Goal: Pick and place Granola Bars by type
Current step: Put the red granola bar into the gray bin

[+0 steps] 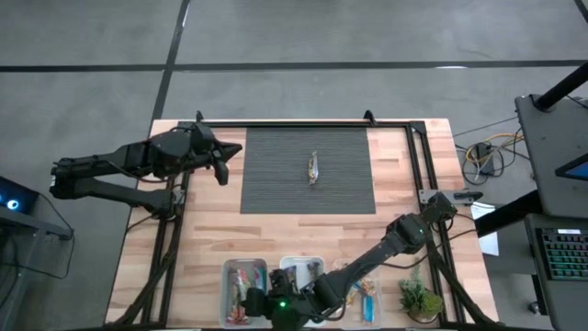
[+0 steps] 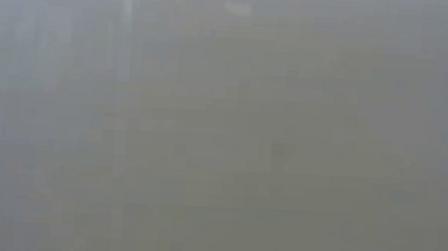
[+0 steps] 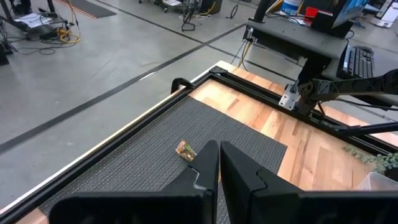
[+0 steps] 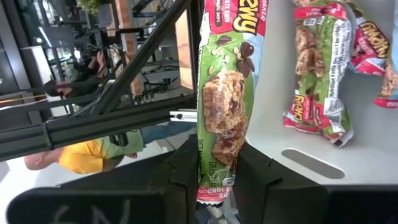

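One granola bar [image 1: 313,168] lies flat on the dark mat [image 1: 276,188] at the table's far middle; it also shows in the left wrist view [image 3: 185,150]. My left gripper [image 1: 220,164] hovers shut and empty over the mat's far left corner, short of that bar. My right gripper [image 1: 265,305] reaches to the table's near edge, over the left clear bin [image 1: 229,276], and is shut on a green and red granola bar [image 4: 222,99]. Other red and green bars [image 4: 323,81] lie in that bin. The low view shows only grey. My right gripper pinches the green and red bar near one end [image 4: 217,163] between its two fingers [image 4: 184,171]. The rest of the bar sticks out past the fingertips, over the bin's pale floor [image 4: 373,143]. I cannot tell whether the bar touches the bin.
Two more clear bins [image 1: 299,272] [image 1: 369,296] stand beside the left one along the near edge, with bars in them. A small green plant [image 1: 419,299] stands at the near right. A black frame [image 1: 418,156] borders the table. People show in the room beyond the table [image 4: 81,155].
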`<action>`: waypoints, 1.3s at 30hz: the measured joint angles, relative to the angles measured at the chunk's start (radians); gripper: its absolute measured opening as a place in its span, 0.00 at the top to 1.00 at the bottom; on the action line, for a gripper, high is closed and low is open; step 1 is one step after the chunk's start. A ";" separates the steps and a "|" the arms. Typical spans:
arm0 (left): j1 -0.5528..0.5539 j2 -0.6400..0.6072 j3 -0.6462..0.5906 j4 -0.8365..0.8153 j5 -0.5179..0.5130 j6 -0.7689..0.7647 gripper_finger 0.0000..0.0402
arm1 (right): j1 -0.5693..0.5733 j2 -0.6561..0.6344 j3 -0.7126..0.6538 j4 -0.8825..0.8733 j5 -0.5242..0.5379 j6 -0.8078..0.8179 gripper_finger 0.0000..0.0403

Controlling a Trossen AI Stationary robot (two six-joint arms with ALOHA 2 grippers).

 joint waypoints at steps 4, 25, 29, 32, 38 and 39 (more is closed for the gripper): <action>0.000 0.000 -0.012 0.001 0.000 -0.004 1.00 | 0.003 0.000 0.000 -0.014 -0.001 0.019 0.83; 0.000 0.005 -0.015 0.002 0.000 -0.011 1.00 | 0.004 0.013 -0.003 -0.083 -0.036 0.093 0.83; 0.000 0.005 -0.015 0.004 0.000 -0.012 1.00 | 0.004 0.013 -0.003 -0.100 -0.039 0.109 0.83; 0.000 0.005 -0.015 0.004 0.000 -0.012 1.00 | 0.004 0.013 -0.003 -0.100 -0.041 0.109 0.83; 0.000 0.005 -0.015 0.010 0.000 -0.012 1.00 | 0.004 0.013 -0.003 -0.100 -0.041 0.108 0.83; 0.000 0.005 -0.015 0.010 0.000 -0.012 1.00 | 0.004 0.013 -0.003 -0.099 -0.041 0.108 0.83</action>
